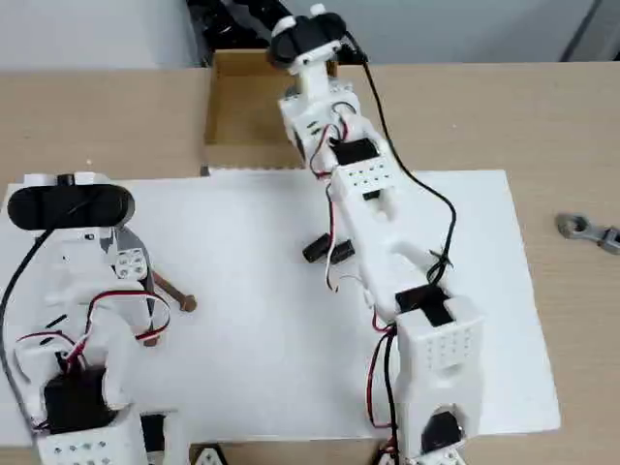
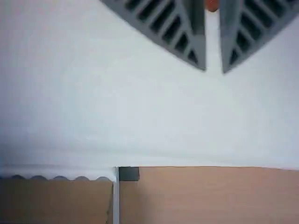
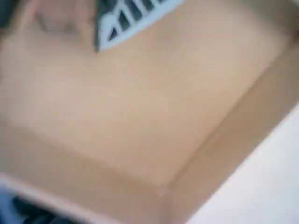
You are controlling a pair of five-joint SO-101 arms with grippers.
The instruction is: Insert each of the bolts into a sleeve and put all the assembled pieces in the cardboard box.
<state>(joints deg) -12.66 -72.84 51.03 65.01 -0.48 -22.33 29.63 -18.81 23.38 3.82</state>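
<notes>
In the high view my left gripper (image 1: 145,279) hangs low over the left side of the white mat (image 1: 252,320). A brown bolt (image 1: 174,295) sticks out from it toward the mat's middle. In the left wrist view the gripper (image 2: 214,70) has its two grey fingers almost together, with an orange bit of the bolt (image 2: 211,4) between them. A black sleeve (image 1: 325,250) lies on the mat beside the right arm. My right arm stretches to the cardboard box (image 1: 228,107). The right wrist view looks onto the box floor (image 3: 140,107), with one grey finger (image 3: 131,18) above it and a blurred brownish shape beside it.
A metal wrench (image 1: 586,231) lies on the bare table to the right of the mat. The right arm's links and cables (image 1: 387,223) cross the mat's middle right. In the left wrist view the mat's edge (image 2: 187,163) meets the wooden table (image 2: 210,196).
</notes>
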